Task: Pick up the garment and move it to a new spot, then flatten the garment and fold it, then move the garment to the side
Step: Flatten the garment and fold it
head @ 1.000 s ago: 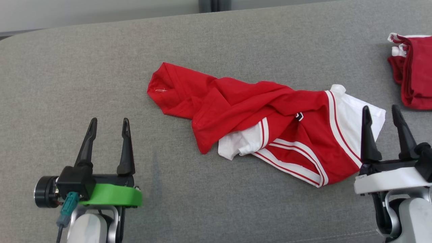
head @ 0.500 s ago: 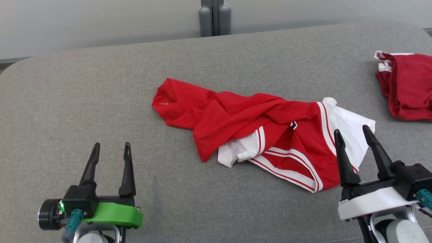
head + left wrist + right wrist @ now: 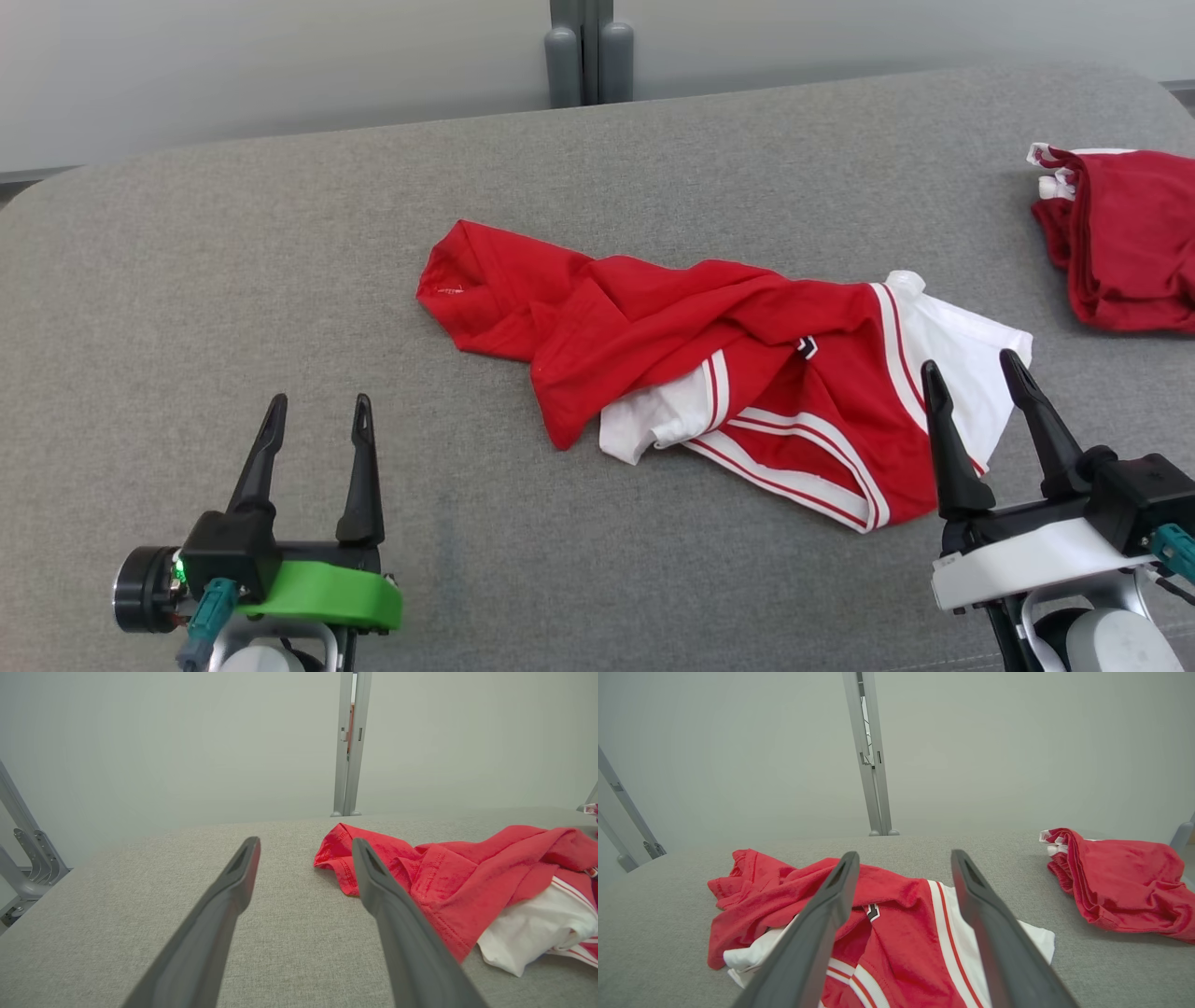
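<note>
Red-and-white garment [image 3: 709, 364], crumpled, middle of the table [image 3: 280, 280]; nothing held.
Lies bunched, red end to the left, white striped end to the right (small dark logo showing). The left gripper [image 3: 319, 401] hovers well apart on its left, fingers spread and empty. The right gripper [image 3: 969, 362], also spread and empty, is at the white end; contact cannot be told. A second red pile [image 3: 1125, 243] lies at the far right.

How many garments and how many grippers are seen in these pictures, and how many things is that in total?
Garments: 2, the crumpled red-and-white garment in the middle and the red garment at the far right
Grippers: 2, the left gripper and the right gripper, both open and empty
Total: 4
</note>
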You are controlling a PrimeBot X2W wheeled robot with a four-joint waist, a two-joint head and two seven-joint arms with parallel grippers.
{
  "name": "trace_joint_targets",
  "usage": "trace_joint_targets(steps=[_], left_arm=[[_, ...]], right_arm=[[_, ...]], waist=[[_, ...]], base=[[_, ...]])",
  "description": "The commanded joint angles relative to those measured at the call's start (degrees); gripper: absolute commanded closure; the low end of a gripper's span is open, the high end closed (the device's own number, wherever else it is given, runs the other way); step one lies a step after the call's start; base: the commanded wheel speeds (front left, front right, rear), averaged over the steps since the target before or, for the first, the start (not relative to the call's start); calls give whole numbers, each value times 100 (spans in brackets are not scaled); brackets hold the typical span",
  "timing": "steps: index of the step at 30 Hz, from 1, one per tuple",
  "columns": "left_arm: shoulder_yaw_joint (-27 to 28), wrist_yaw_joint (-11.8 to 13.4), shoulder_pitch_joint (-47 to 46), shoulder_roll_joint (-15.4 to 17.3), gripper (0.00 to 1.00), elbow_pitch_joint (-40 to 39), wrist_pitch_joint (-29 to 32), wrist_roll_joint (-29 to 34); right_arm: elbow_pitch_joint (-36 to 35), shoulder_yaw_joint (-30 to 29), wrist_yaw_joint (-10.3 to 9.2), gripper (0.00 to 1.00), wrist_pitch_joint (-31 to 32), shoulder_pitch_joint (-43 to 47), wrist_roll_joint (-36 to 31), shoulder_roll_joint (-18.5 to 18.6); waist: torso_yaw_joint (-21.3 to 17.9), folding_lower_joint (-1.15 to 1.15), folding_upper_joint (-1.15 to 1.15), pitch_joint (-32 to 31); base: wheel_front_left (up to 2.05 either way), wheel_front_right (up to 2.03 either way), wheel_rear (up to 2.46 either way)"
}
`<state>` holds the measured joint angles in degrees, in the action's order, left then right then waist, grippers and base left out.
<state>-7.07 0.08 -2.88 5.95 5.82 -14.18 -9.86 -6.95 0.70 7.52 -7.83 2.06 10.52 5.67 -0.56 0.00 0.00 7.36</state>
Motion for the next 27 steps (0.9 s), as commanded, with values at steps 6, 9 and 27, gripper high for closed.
trace_joint_targets(steps=[6,9,27], left_arm=[[-454,-266,-411,-91,0,-28,211,-30],[-803,-429,-690,-150,0,189,405,-65],[-1842,-620,-2221,-290,100,2783,329,-738]], right_arm=[[-65,-34,-7,0,22,-98,25,-15],[-89,2,-7,0,30,-170,34,-3],[145,100,-7,0,-145,-598,193,-40]], waist=[[22,0,0,220],[-9,0,0,373],[-364,0,0,1078]], base=[[0,0,0],[0,0,0],[0,0,0]])
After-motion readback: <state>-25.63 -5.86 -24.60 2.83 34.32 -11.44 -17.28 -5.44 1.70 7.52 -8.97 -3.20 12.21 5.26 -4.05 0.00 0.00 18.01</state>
